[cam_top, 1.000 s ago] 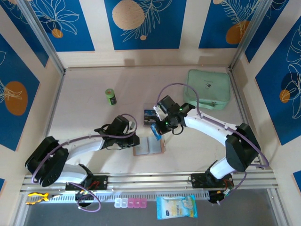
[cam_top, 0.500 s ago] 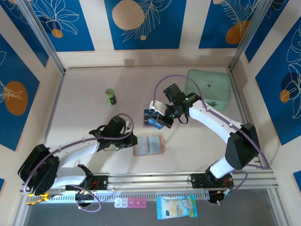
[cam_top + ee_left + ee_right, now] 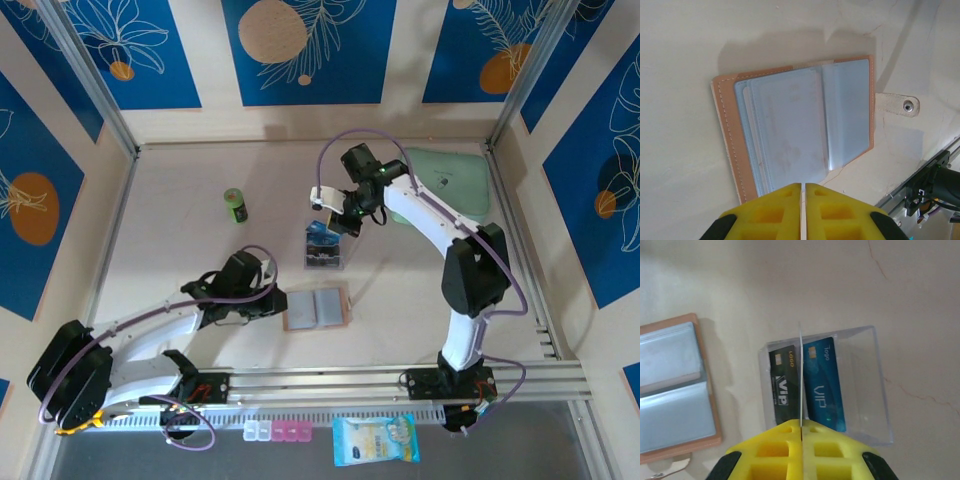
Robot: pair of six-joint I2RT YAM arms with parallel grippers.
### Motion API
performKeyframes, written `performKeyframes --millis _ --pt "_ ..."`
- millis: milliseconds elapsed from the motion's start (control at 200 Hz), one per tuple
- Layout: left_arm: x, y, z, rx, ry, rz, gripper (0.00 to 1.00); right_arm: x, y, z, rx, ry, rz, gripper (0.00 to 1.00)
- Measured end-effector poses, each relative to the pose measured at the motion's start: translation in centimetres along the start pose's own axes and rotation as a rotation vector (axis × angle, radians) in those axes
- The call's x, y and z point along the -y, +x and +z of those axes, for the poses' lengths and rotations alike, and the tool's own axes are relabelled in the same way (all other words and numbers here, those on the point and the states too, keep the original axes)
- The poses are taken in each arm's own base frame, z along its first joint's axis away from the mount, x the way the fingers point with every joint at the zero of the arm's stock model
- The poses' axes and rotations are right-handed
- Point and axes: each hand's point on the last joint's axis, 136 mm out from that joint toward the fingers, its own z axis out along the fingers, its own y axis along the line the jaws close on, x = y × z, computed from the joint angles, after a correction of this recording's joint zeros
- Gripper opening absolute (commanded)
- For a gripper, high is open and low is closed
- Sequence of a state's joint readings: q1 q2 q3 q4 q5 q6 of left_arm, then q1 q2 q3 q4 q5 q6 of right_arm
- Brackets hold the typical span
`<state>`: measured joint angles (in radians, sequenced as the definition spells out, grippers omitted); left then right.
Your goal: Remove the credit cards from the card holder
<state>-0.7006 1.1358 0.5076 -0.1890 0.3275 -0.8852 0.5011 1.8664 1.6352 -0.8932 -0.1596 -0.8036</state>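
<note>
While clenched edge-on in the right end effector [image 3: 801,426], credit card [image 3: 801,365] above clear tray [image 3: 865,390].

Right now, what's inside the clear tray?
Inside the clear tray lie two cards face up: a dark VIP card and a blue VIP card. The right claw and the edge-on card it holds cover their near ends and the strip between.

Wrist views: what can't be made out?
- Right wrist: credit card in the right gripper is edge-on, face hidden.
- Right wrist: fingers cover near ends of the dark card and blue card in the clear tray.
- Left wrist: card holder pockets are cloudy, contents unclear; left gripper covers its near edge.
</note>
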Motion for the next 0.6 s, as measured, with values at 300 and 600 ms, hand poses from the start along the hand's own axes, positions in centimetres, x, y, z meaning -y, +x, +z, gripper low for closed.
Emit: performKeyframes --millis 300,600 --pt "-0.7 0.3 0.1 -0.002 -0.014 -0.012 0.11 1.5 1.4 2.4 -0.075 -0.033 0.002 0.00" --pt "-0.6 0.4 -0.1 0.004 -0.007 -0.009 0.12 1.5 2.5 3.5 -0.115 -0.052 0.016 0.18"
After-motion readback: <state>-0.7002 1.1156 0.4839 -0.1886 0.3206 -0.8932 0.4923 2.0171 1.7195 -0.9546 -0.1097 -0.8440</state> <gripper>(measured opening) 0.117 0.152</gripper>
